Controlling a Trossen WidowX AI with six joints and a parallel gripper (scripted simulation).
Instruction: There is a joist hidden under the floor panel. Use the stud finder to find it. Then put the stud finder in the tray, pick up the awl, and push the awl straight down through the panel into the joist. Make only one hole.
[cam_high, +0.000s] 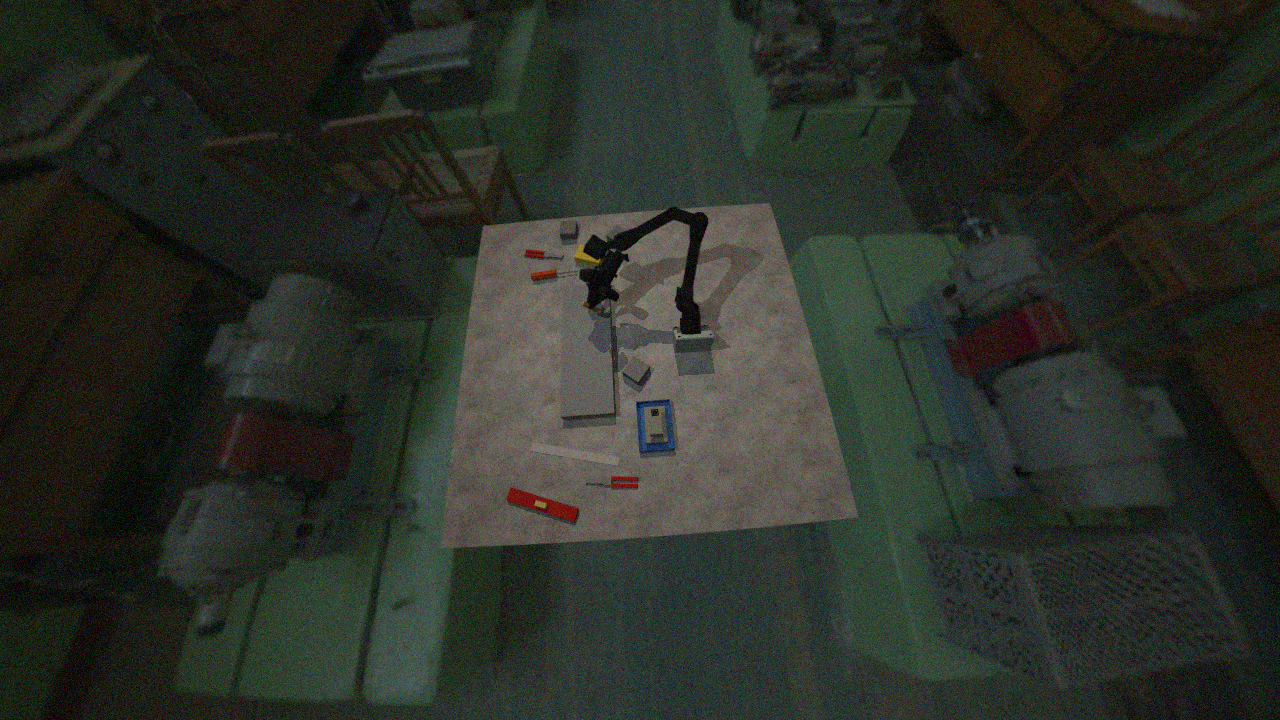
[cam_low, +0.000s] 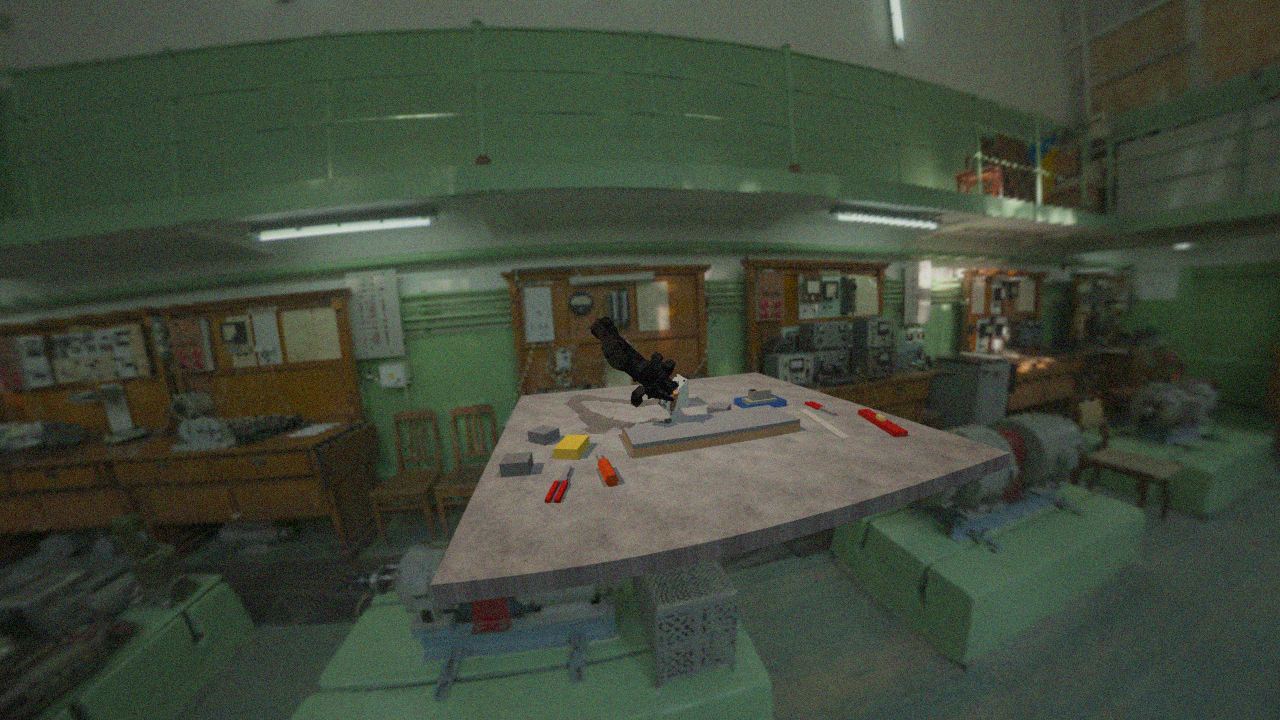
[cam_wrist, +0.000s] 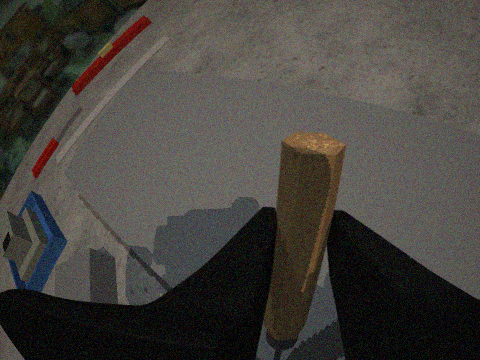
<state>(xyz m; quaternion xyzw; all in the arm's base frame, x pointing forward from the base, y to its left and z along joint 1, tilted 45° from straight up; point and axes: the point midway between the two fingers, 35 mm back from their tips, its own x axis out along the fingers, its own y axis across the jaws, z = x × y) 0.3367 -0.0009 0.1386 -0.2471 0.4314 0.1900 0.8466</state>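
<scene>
Indoors, above the mottled table (cam_high: 733, 447) (cam_low: 716, 501) (cam_wrist: 300, 45), the hand (cam_high: 597, 306) (cam_low: 666, 413) (cam_wrist: 302, 222) grips the awl (cam_high: 594, 308) (cam_wrist: 307, 215).

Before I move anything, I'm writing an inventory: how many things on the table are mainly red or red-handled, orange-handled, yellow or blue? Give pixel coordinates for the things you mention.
Red level (cam_high: 562, 512) (cam_low: 892, 428) (cam_wrist: 90, 77): 1
Red-handled tools (cam_high: 534, 254) (cam_high: 624, 486) (cam_low: 561, 490) (cam_low: 815, 405) (cam_wrist: 45, 158): 2
Orange-handled tool (cam_high: 543, 275) (cam_low: 607, 471): 1
Yellow block (cam_high: 586, 255) (cam_low: 571, 446): 1
Blue tray (cam_high: 640, 429) (cam_low: 760, 404) (cam_wrist: 57, 243): 1
Total: 6
</scene>
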